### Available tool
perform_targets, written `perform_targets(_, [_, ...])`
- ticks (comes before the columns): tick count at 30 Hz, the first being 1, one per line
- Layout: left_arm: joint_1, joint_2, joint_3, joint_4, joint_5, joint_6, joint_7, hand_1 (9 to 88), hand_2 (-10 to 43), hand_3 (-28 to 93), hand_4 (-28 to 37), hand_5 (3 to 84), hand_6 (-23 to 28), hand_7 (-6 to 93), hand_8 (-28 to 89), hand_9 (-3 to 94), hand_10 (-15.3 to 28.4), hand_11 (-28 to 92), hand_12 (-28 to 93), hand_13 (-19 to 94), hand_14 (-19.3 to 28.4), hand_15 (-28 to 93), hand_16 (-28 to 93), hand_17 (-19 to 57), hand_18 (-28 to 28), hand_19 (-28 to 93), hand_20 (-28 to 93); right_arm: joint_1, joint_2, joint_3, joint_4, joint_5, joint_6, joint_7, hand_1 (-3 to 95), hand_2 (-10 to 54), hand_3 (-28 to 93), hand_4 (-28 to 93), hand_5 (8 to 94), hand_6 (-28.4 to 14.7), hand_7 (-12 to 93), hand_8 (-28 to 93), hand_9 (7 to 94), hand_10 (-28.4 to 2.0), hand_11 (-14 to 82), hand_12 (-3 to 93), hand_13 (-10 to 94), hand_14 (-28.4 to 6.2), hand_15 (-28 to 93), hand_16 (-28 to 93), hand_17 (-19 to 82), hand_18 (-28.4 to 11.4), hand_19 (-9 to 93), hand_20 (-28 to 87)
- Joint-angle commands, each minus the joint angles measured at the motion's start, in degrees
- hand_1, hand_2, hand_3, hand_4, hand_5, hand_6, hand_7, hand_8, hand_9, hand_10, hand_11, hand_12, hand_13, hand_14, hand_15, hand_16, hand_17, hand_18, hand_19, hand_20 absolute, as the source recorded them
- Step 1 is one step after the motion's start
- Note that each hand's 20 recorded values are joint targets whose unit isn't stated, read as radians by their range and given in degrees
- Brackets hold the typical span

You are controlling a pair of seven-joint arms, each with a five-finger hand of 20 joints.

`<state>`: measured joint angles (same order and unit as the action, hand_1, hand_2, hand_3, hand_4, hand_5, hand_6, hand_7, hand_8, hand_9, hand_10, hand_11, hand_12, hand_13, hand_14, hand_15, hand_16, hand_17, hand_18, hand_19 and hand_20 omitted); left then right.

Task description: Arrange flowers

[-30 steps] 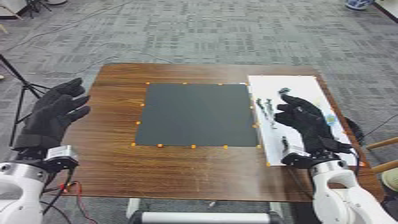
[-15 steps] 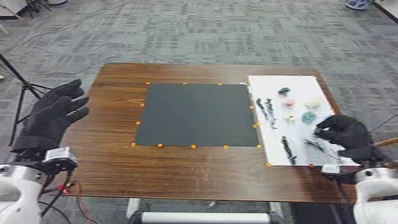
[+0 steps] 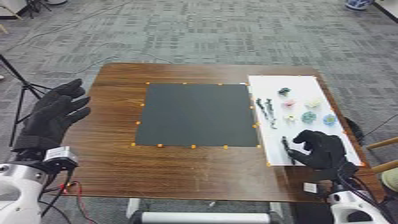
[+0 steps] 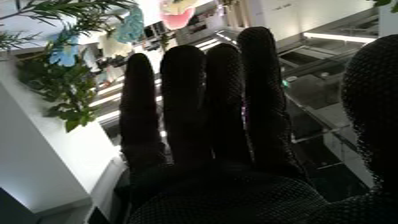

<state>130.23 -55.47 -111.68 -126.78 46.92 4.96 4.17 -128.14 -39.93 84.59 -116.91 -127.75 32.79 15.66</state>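
In the head view, my right hand [image 3: 323,152] is over the near right part of the white sheet [image 3: 304,84], close to a dark stem [image 3: 287,143]. Its fingers are straight and hold nothing in the right wrist view, where the hand [image 4: 222,185] has its thumb apart. Farther up the sheet lie a pink flower [image 3: 289,104], a cream one [image 3: 313,104], a teal one [image 3: 308,117], a blue one [image 3: 330,120] and long dark stems [image 3: 270,108]. The wrist view also shows green leaves [image 4: 58,90] and the pink flower [image 4: 179,17]. My left hand [image 3: 55,114] is open beside the table's left edge.
A dark grey mat [image 3: 195,115] with small orange markers round its border lies mid-table, left of the sheet. The brown table [image 3: 200,172] extends around both. A black tripod [image 3: 27,85] stands at the left, and a wooden chair [image 3: 384,144] is off the right edge.
From over the flowers, my right hand has swung out to the right edge, then back left and nearer the robot. The flowers are uncovered. My left hand has stayed put.
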Motion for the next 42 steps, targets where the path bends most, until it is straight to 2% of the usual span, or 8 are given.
perform_targets(1, [0.07, -0.06, 0.00, 0.05, -0.05, 0.10, 0.04, 29.8, -9.5, 67, -27.9, 21.5, 1.7, 33.5, -16, 14.6, 10.1, 34, 13, 9, 12.7, 50, -9, -9.0, 19.0, 41, 12, 0.47, 0.60, 0.11, -0.29, -2.23, -1.76, 4.55, 20.6, -9.5, 85, -28, 47.0, -0.4, 56, -22, 47.5, -11.9, 59.0, 41.8, 46, -11.7, 73, 30, 17, -18.9, 59, 29])
perform_targets(3, [0.51, -0.12, -0.08, -0.05, -0.56, 0.08, 0.37, 29.8, -9.5, 67, -27.9, 21.5, 1.7, 33.5, -16, 14.7, 10.1, 34, 13, 9, 12.7, 50, -9, -8.9, 19.0, 41, 12, 0.43, 0.56, 0.49, -0.72, -2.46, -3.67, 5.81, 20.4, -9.5, 85, -28, 46.8, -0.4, 56, -22, 47.1, -11.9, 59.0, 42.0, 45, -11.6, 73, 30, 17, -19.0, 59, 29])
perform_targets(8, [0.86, -0.28, -0.33, -0.24, -0.31, -0.05, 0.25, 29.8, -9.5, 67, -27.9, 21.5, 1.7, 33.5, -16, 14.8, 10.1, 34, 13, 9, 12.7, 50, -9, -8.9, 19.0, 41, 12, 1.20, 1.84, 0.55, -1.32, -1.69, -7.35, 7.72, 20.4, -9.5, 85, -28, 46.4, -0.8, 56, -21, 45.8, -11.9, 59.5, 43.3, 44, -12.0, 73, 31, 16, -19.1, 58, 28])
perform_targets(16, [1.39, -0.32, -0.55, -0.50, -0.26, 0.17, 0.52, 29.8, -9.5, 68, -27.9, 21.7, 1.8, 33.5, -16, 14.8, 10.1, 34, 13, 9, 12.8, 50, -9, -8.9, 19.1, 41, 12, 7.29, 3.97, -3.36, -0.86, -1.25, -14.32, 9.55, 20.8, -9.5, 81, -28, 54.1, -0.5, 60, -21, 54.2, -11.9, 62.0, 44.9, 52, -12.8, 76, 33, 19, -19.0, 62, 30])
perform_targets(20, [1.84, -0.14, -0.59, -0.56, -2.37, 0.63, 1.73, 29.6, -9.5, 68, -27.9, 21.7, 1.8, 33.3, -16, 14.8, 10.1, 34, 13, 9, 12.8, 50, -9, -8.9, 19.0, 41, 12, 10.57, 5.63, -6.43, 1.09, -2.09, -15.42, 9.29, 20.3, -9.5, 80, -28, 54.3, -0.6, 60, -21, 54.6, -11.8, 62.0, 45.9, 52, -12.9, 76, 34, 19, -19.0, 62, 30])
perform_targets(27, [1.80, -0.13, -0.82, -0.70, -1.62, 0.78, 1.51, 29.6, -9.5, 68, -27.9, 21.9, 1.7, 33.4, -16, 15.0, 10.1, 34, 13, 9, 12.7, 49, -9, -8.9, 19.1, 41, 12, 14.28, 8.21, -8.96, 3.60, -2.33, -16.90, 11.35, 19.3, -9.5, 81, -28, 54.5, -0.6, 60, -21, 54.8, -11.8, 61.8, 46.8, 52, -13.0, 76, 35, 19, -19.1, 62, 30])
perform_targets(36, [2.01, -0.12, -1.13, -0.80, -1.31, 0.79, 1.37, 29.6, -9.5, 68, -27.8, 21.9, 1.8, 33.3, -16, 15.0, 10.1, 34, 13, 10, 12.7, 49, -9, -8.9, 19.1, 41, 12, 8.75, 8.21, -2.74, 0.46, -2.69, -14.58, 12.61, 18.5, -9.5, 81, -28, 54.5, -0.6, 60, -21, 54.8, -11.8, 61.8, 46.9, 52, -13.0, 76, 35, 19, -19.1, 62, 31])
perform_targets(42, [2.22, -0.10, -1.17, -0.89, -1.45, 0.91, 1.42, 29.6, -9.5, 68, -27.7, 21.9, 1.8, 33.3, -16, 15.0, 10.2, 34, 13, 10, 12.7, 49, -9, -8.9, 19.1, 41, 12, 6.63, 7.33, -1.65, -1.65, -1.74, -17.81, 11.09, 18.3, -9.5, 82, -28, 54.5, -0.6, 60, -21, 54.8, -11.7, 61.8, 47.0, 52, -13.1, 76, 35, 19, -19.2, 62, 31])
